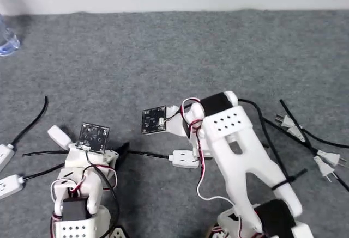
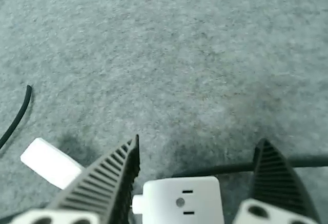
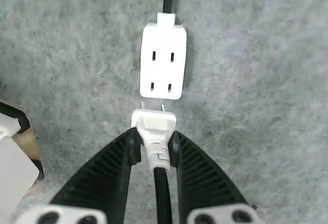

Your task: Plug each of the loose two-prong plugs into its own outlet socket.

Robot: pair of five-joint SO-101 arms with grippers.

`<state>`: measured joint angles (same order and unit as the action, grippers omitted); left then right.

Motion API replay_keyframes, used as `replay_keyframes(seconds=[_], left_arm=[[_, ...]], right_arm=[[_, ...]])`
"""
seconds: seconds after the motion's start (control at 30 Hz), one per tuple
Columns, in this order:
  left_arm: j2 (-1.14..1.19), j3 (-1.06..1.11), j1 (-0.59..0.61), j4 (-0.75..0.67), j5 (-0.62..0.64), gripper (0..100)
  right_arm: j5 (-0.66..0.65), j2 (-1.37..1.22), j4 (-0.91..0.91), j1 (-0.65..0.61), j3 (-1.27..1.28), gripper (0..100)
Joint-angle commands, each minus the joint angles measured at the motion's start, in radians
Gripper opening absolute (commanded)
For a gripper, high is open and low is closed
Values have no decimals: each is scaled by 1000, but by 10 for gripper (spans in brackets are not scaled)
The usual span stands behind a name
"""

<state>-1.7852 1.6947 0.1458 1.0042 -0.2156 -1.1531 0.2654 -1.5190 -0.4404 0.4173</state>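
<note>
Pinched a white two-prong plug [image 3: 154, 124] by its body in the right tool [image 3: 154, 134], fingers pressed against both sides, with the plug's black cord running back between them. Pointed the prongs at the near end of the white outlet block [image 3: 163, 69], tips just short of that end and not yet in any slot. Showed two pairs of slots on the block's upper face and a black cord at its far end. Had the left tool [image 2: 199, 141] spread wide, off beyond the block's cord end, with a second white socket [image 2: 182, 201] lying between the fingers; could not tell whether touched. Found a small white piece [image 2: 48, 162] just outside one finger. On the grey desk [image 1: 163, 58], counted more loose plugs [image 1: 289, 122] well apart from the block on its cordless side, past the right arm, and two more sockets [image 1: 11, 183] far out beyond the cord end.
</note>
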Motion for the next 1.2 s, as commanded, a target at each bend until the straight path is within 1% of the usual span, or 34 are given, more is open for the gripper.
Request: replay_keyframes(seconds=[0.0, 0.27, 0.33, 0.47, 0.77, 1.17], left_arm=[[-2, -10, -11, 3, -14, 332], [-2, -10, -11, 3, -14, 332], [-2, -10, -11, 3, -15, 332], [-2, -10, -11, 3, -17, 332], [-2, -10, -11, 3, -17, 332], [-2, -10, -11, 3, -18, 332]], right_arm=[[-23, -5, 4, -2, -57, 7], [-15, -7, 139, -36, 66, 7], [-12, -5, 139, -50, 86, 8], [34, -5, 137, -53, 94, 8], [28, -2, 168, -51, 137, 8], [26, -5, 160, -54, 80, 8]])
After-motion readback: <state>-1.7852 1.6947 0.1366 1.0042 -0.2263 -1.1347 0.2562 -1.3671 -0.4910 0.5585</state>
